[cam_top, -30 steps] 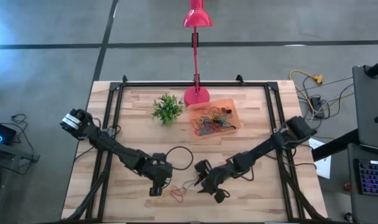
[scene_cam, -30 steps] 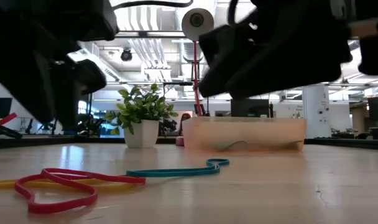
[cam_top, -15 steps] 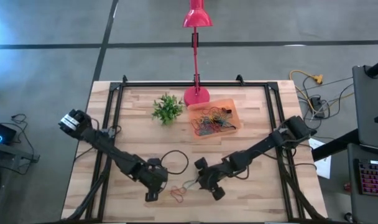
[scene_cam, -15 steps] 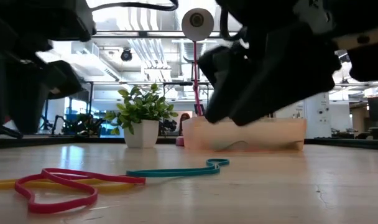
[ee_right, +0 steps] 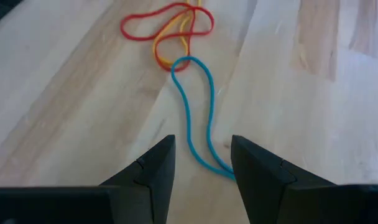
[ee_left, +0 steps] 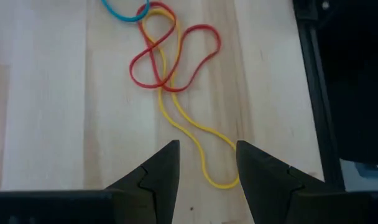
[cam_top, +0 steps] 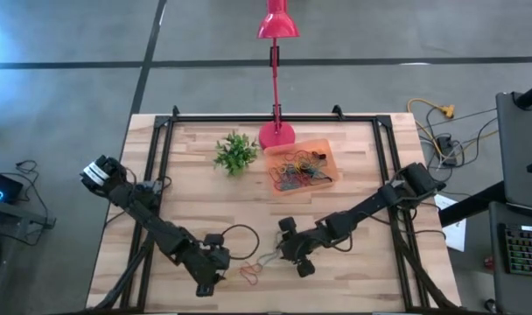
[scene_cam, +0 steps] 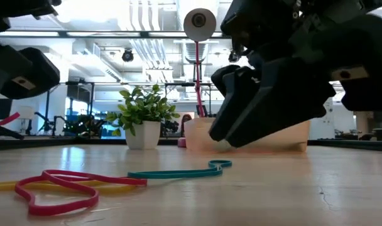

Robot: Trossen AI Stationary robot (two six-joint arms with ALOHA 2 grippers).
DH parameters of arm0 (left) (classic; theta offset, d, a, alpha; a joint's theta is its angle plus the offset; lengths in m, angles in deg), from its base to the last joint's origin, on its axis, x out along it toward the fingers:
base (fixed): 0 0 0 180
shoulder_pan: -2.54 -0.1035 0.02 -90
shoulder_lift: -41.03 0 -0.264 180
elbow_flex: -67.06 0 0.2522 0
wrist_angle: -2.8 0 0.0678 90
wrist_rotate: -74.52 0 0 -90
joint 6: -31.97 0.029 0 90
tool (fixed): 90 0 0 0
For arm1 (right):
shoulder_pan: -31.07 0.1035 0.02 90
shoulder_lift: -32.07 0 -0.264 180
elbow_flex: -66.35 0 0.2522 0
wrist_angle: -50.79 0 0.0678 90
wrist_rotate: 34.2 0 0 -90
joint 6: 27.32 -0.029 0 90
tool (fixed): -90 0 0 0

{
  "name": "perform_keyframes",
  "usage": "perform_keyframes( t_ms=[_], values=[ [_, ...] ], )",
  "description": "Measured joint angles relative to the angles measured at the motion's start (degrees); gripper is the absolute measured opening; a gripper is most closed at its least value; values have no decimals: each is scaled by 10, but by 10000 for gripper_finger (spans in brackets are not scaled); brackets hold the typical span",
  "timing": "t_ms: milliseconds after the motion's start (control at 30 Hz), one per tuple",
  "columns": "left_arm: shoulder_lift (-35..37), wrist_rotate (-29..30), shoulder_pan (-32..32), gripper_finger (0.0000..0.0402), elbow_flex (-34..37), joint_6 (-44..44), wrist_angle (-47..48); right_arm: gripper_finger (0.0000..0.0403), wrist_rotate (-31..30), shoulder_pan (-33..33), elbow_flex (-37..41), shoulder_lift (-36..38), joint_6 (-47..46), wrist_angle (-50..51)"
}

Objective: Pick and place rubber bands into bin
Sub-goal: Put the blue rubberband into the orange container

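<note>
The left pincer (ee_left: 204, 167) is released above the yellow rubber band (ee_left: 195, 134); the right pincer (ee_right: 201, 163) is released over the blue rubber band (ee_right: 198, 134). The red rubber band (ee_left: 173, 59) lies on the worktop (cam_top: 196, 188), well apart from the orange bin (cam_top: 325, 179).

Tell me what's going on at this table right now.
Two robot arms are clearing loose rubber bands off the table into the orange bin, which already holds a tangle of them. Three remain near the front edge: a red band, a yellow band and a blue band, overlapping. The left tool is open over the yellow one, the right tool open over the blue one. Neither holds anything.
</note>
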Motion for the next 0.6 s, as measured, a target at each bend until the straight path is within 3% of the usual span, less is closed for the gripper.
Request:
perform_keyframes(
  t_ms=[600],
  values=[
    [0, 41, 9, 141, 32, -35, -1, 144, 30, -3, 0, -78, -71, -114]
  ],
)
